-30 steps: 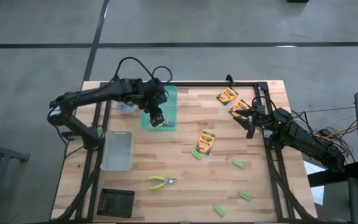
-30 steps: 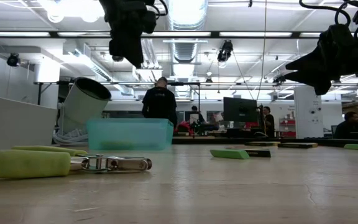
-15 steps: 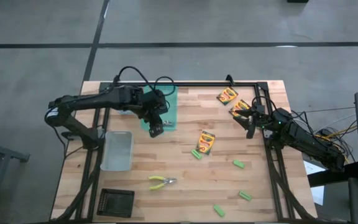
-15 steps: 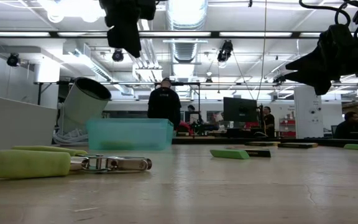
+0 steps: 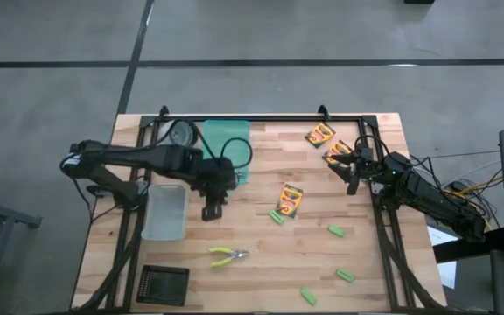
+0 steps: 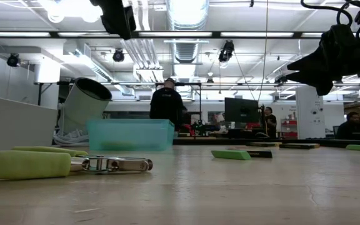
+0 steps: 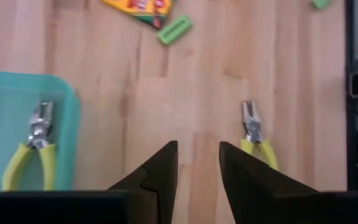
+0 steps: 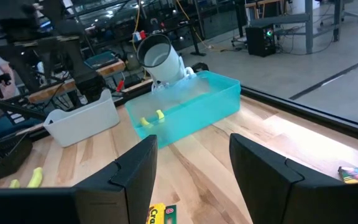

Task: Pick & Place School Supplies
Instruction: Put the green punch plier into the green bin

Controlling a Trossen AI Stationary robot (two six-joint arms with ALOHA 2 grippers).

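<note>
My left gripper (image 5: 210, 210) hangs open and empty over bare table, just near of the teal tray (image 5: 233, 140). One pair of yellow-handled pliers (image 7: 33, 149) lies flat in that tray. A second pair (image 5: 227, 255) lies on the table nearer the front edge, also in the left wrist view (image 7: 253, 134). Three crayon boxes (image 5: 289, 200) (image 5: 319, 134) (image 5: 338, 150) and several green blocks (image 5: 336, 231) lie flat on the wood. My right gripper (image 5: 350, 171) waits open at the table's right side, beside the two far boxes.
A clear plastic bin (image 5: 164, 212) stands left of my left gripper. A black grid piece (image 5: 163, 283) lies at the near left corner. A grey roll (image 5: 180, 136) lies tipped beside the tray's far left. People stand in the room beyond the table (image 6: 166, 103).
My left gripper has swung from above the teal tray toward the table's near edge, rolling somewhat as it went. It now hangs over bare wood. Its fingers have stayed open. The right arm has kept still.
</note>
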